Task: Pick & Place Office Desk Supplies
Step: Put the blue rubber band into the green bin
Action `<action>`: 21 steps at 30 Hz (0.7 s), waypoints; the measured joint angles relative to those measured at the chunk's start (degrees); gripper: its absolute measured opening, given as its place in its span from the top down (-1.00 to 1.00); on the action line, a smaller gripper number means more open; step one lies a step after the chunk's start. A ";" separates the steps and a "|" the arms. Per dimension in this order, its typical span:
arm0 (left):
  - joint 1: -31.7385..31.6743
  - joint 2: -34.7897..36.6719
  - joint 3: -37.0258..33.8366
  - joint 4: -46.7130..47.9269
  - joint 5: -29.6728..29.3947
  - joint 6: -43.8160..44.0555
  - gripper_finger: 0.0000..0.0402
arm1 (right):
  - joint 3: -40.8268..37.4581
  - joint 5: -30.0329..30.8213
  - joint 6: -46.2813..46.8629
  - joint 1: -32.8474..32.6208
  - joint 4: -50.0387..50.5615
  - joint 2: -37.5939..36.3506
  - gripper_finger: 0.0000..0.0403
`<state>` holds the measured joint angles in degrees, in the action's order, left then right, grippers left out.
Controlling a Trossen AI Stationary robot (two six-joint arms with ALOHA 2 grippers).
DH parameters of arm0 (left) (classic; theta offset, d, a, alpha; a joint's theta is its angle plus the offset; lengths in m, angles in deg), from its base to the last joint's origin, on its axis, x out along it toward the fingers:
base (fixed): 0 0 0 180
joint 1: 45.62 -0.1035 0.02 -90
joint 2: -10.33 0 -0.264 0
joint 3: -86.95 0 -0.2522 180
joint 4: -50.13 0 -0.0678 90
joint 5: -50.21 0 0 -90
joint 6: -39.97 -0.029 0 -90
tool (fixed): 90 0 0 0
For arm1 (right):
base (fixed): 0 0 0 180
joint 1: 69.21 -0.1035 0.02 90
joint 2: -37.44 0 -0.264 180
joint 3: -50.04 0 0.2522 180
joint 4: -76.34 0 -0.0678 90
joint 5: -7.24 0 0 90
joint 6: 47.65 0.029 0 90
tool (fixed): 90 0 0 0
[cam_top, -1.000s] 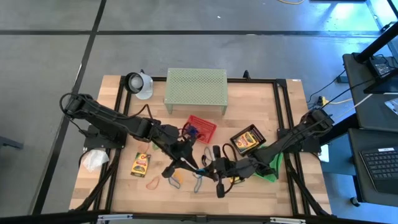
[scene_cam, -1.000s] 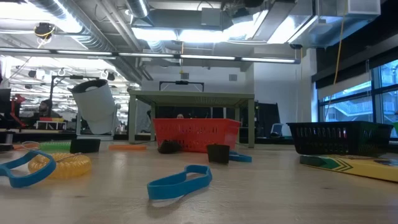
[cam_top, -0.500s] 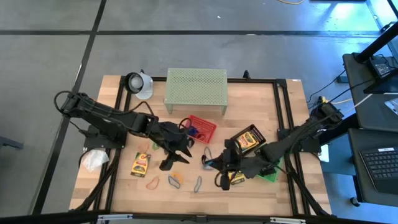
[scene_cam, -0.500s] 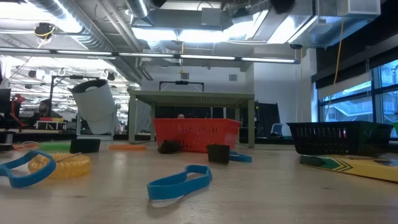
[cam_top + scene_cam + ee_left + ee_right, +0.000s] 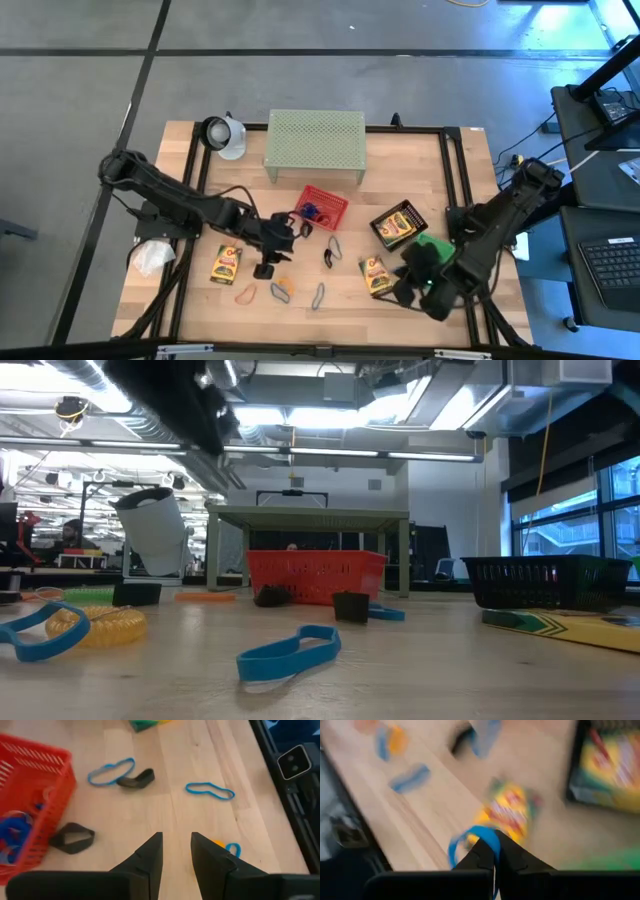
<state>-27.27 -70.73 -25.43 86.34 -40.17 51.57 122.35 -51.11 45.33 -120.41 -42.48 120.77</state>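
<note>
The right gripper (image 5: pixel 494 851) is pressed together on a thin blue band (image 5: pixel 470 840), dangling limp over a small yellow box (image 5: pixel 510 817) near the table's front right. It looks light, floppy and stretchy, so a pinch anywhere on the strand should do, though it may slip. The left gripper (image 5: pixel 176 851) hovers beside the red basket (image 5: pixel 30 795), fingers slightly apart and empty, above more blue loops (image 5: pixel 210 791) lying flat on the wood.

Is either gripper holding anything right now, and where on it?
The right gripper is shut on a blue loop, pinching one end of it. The left gripper holds nothing; its fingers stand apart over bare wood.
</note>
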 joint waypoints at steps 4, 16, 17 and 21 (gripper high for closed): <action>0.00 0.00 -5.42 -6.36 0.06 1.72 0.53 | -0.02 -6.65 10.04 -2.97 7.86 0.14 1.00; 2.31 -0.02 -7.13 -6.46 6.07 -1.24 0.54 | -0.96 -16.38 17.82 -2.68 17.76 1.09 1.00; 2.96 -0.02 -7.13 -6.46 6.13 -1.67 0.54 | -1.36 -17.51 18.23 -2.32 17.99 1.43 1.00; 5.24 -0.04 -7.13 -6.42 5.85 -3.14 0.54 | -2.63 -22.42 18.72 -0.87 18.14 2.79 1.00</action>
<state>-22.03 -70.77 -32.57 79.91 -34.33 48.42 119.71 -73.53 64.05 -121.28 -24.34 123.57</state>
